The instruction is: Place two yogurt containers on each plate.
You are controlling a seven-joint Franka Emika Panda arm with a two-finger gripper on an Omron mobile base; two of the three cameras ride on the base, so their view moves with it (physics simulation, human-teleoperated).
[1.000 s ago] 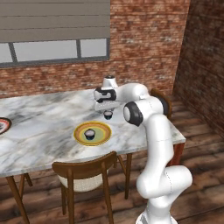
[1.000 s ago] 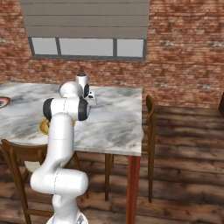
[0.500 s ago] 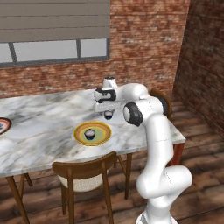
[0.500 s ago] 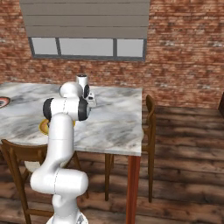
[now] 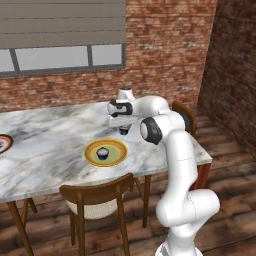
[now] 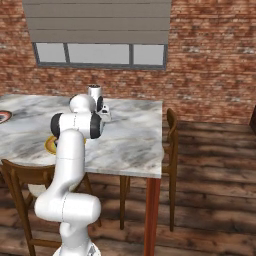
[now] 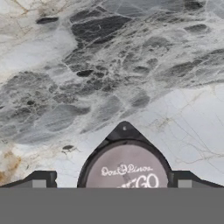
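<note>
Yogurt container [image 7: 126,168] under pincer [image 7: 111,183] tips (on table [image 7: 109,65])

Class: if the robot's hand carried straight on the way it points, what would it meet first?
The hand points down at the marble table; a small dark yogurt cup stands under the open fingers, and the hand would probably touch that cup first.

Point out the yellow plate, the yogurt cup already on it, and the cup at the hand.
yellow plate [image 5: 116,150]: left base view, its bare orange rim.
yogurt cup on the plate [image 5: 103,153]: left base view, its pale top.
cup at the hand [image 7: 127,169]: hand view, its printed lid.
</note>
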